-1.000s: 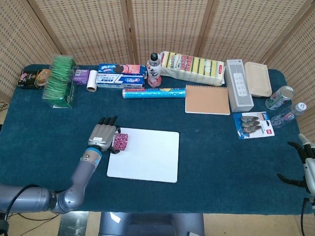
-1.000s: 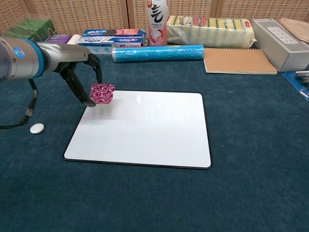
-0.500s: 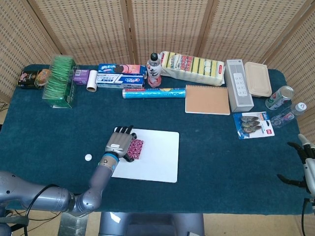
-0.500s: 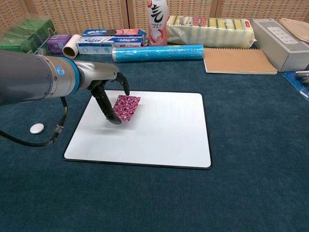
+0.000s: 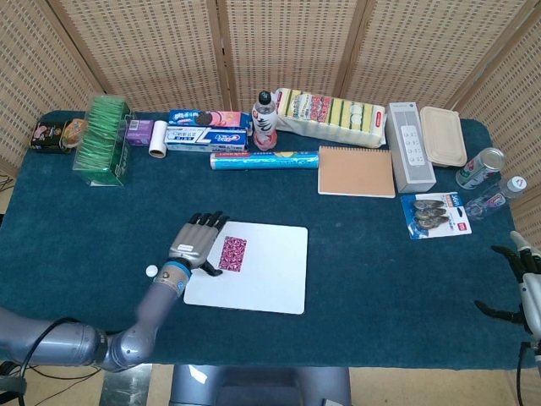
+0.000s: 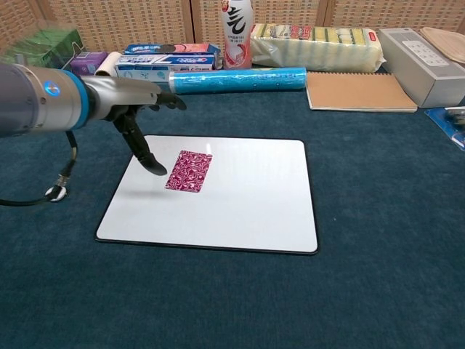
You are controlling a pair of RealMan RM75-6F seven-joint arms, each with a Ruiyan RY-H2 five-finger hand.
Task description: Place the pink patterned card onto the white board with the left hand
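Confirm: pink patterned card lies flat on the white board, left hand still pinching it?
Not quite. The pink patterned card does lie flat on the white rectangular board, but the left hand is not pinching it. The chest view shows the hand open beside the card, its fingers apart from the card's edge.
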